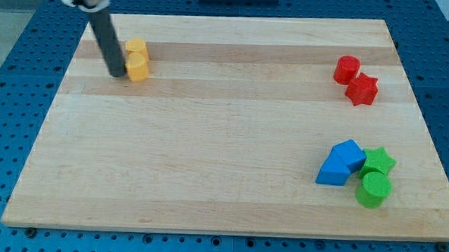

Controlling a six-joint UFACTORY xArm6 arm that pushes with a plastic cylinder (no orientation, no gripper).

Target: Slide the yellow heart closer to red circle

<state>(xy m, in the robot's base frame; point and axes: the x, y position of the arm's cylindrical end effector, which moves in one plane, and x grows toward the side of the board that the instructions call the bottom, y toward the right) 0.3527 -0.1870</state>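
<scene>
Eight blocks on the wooden board (208,156), in three clusters. Top-left corner: two yellow blocks touching, one stacked toward the top edge (137,48) and the other just below it (138,67). Shapes hard to read from here; the lower one looks like the yellow heart, the upper one cannot be told for sure.

The dark rod comes down from the view's top-left, tilted slightly, and my tip (118,75) sits right against the left side of the lower yellow block, touching or nearly so. There is no claw on this arm, only the plain rod, so nothing can be said about open or closed; nothing is gripped.

Top-right corner: the red circle (347,69) with a red star (362,89) touching it on its lower right. Both are well apart from the yellow pair, with the whole width of the board between them.

Bottom-right corner: a blue cube (350,154) and a blue triangle (332,171) pressed together, a green star (378,160) just beside the cube on the right, and a green circle (373,189) below the star, near the bottom edge.

Board rests on a blue perforated table (7,71).
</scene>
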